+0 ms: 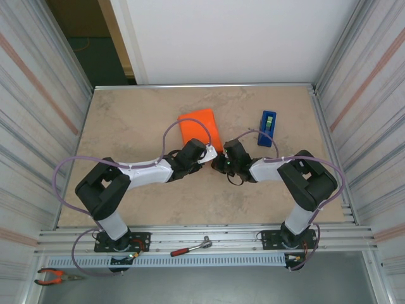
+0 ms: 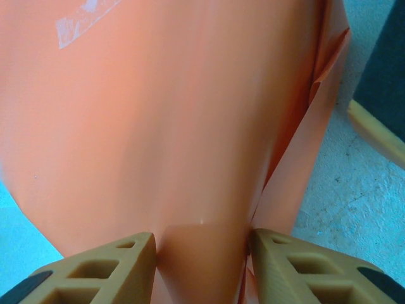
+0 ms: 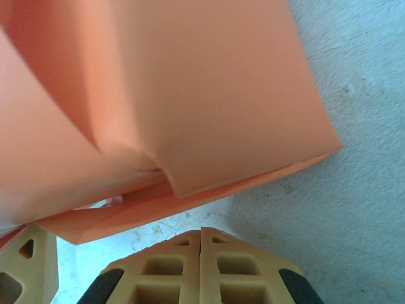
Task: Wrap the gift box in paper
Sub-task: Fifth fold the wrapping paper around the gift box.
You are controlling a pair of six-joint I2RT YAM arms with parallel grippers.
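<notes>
Beige mottled table [image 1: 126, 126] between ribbed metal side walls [image 1: 38, 95], with a white wall [image 1: 240, 38] at 12 o'clock. The orange paper [image 1: 197, 126], a box-shaped parcel, lies just past centre toward 12 o'clock. A blue tape dispenser [image 1: 267, 128] is at its 3 o'clock. The left hand [image 2: 201, 244] pinches the paper's 6 o'clock edge. The right hand [image 3: 200, 237], fingers pressed together, is just beside that edge.

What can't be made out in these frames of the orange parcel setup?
- Top view: whatever the bright orange paper wraps is fully covered by it.
- Left wrist view: the strip of clear tape is cut off by the top edge.
- Left wrist view: the dark, tan-edged part is cut off by the right edge, so it can't be identified.
- Top view: the narrow blue tape dispenser is too small to tell how much tape is left on its roll.
</notes>
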